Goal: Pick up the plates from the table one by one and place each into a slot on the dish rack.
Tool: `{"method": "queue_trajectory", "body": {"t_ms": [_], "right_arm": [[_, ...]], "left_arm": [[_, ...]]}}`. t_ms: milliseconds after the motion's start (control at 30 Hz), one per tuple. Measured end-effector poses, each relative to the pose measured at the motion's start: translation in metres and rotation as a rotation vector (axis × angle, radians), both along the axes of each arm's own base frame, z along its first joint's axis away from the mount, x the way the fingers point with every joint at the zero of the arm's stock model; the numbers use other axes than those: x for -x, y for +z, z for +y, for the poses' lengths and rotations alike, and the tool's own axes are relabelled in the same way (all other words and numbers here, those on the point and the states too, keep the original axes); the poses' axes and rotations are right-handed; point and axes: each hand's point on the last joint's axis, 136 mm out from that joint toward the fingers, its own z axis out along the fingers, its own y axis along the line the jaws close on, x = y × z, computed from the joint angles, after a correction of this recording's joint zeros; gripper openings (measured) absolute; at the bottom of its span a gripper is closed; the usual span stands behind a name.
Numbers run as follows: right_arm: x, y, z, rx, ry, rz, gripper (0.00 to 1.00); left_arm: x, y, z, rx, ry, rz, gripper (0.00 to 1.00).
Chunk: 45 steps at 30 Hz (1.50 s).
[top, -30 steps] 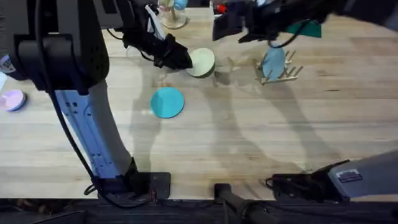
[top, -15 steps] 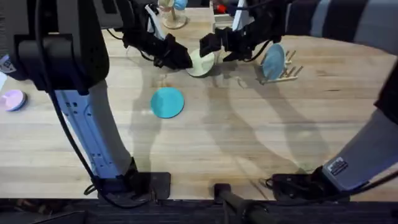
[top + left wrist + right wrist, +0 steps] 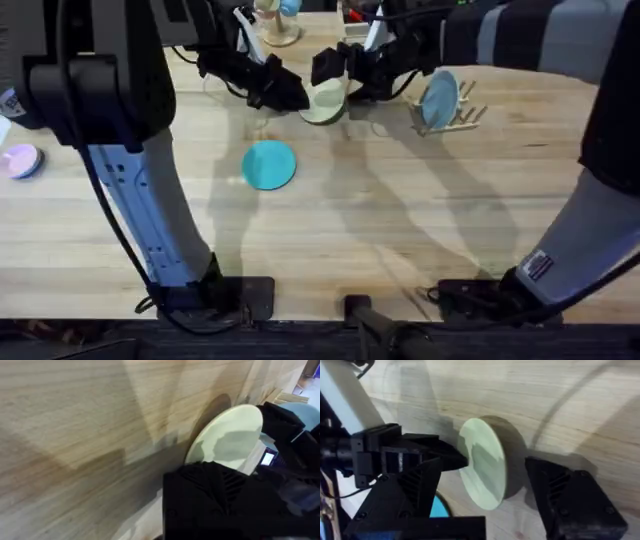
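Pale planks with clear grain make up the surface, and clutter lines its far edge: a small stand at about 12 o'clock and a lilac disc at 9 o'clock.

As far as the task goes, it looks barely under way for the two plates. The rack at about 1 o'clock already carries a pale-blue plate upright in a slot, but that one is not among those to move. The turquoise plate lies flat and untouched near the centre, toward 11 o'clock.

The cream plate is tipped up on edge at 12 o'clock, well short of the rack. The left pincer is at its 9 o'clock rim; its fingers are closed on it. The right pincer stands apart, one finger on each side of the plate, not yet clamped.

My judgement: this is a handover or a re-grip, with the cream plate's slotting not yet done and the turquoise one's whole trip ahead. Free slots are hard to make out.
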Motion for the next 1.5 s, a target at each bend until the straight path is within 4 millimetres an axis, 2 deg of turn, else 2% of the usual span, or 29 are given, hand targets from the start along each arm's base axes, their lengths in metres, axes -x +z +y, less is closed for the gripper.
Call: {"method": "queue_trajectory", "body": {"t_ms": [367, 433, 500, 567, 633, 700, 733, 767, 833, 1500], "right_arm": [[0.002, -0.001, 0.008, -0.021, -0.023, 0.023, 0.992], [0.002, -0.005, 0.008, -0.021, -0.032, 0.036, 0.936], [0.001, -0.006, 0.008, -0.022, -0.038, 0.042, 0.829], [0.003, -0.011, 0.009, -0.02, -0.037, 0.054, 0.678], [0.005, -0.015, 0.011, -0.019, -0.039, 0.068, 0.468], [0.006, -0.019, 0.012, -0.018, -0.04, 0.08, 0.18], [0.006, -0.014, 0.013, -0.044, -0.034, 0.082, 0.077], [0.004, -0.007, 0.015, -0.061, -0.029, 0.07, 0.049], [0.002, -0.001, 0.019, -0.066, -0.022, 0.055, 0.035], [0.009, 0.0, 0.022, -0.084, 0.026, 0.066, 0.028]], "left_arm": [[0.0, 0.0, 0.0, 0.0, 0.001, 0.0, 0.042], [0.0, 0.0, 0.0, 0.0, 0.001, 0.0, 0.042], [0.0, 0.0, 0.0, 0.0, 0.001, 0.0, 0.042], [0.0, 0.0, 0.0, 0.0, 0.001, 0.0, 0.043], [0.0, 0.0, 0.0, 0.0, 0.001, 0.0, 0.043], [0.0, 0.0, 0.0, -0.002, 0.002, 0.0, 0.042], [-0.001, 0.0, 0.001, -0.001, 0.004, -0.001, 0.043], [-0.002, 0.001, 0.002, 0.005, 0.007, -0.004, 0.043], [-0.003, 0.002, 0.002, 0.006, 0.008, -0.01, 0.043], [0.002, 0.006, 0.004, -0.033, -0.002, -0.003, 0.042]]}}
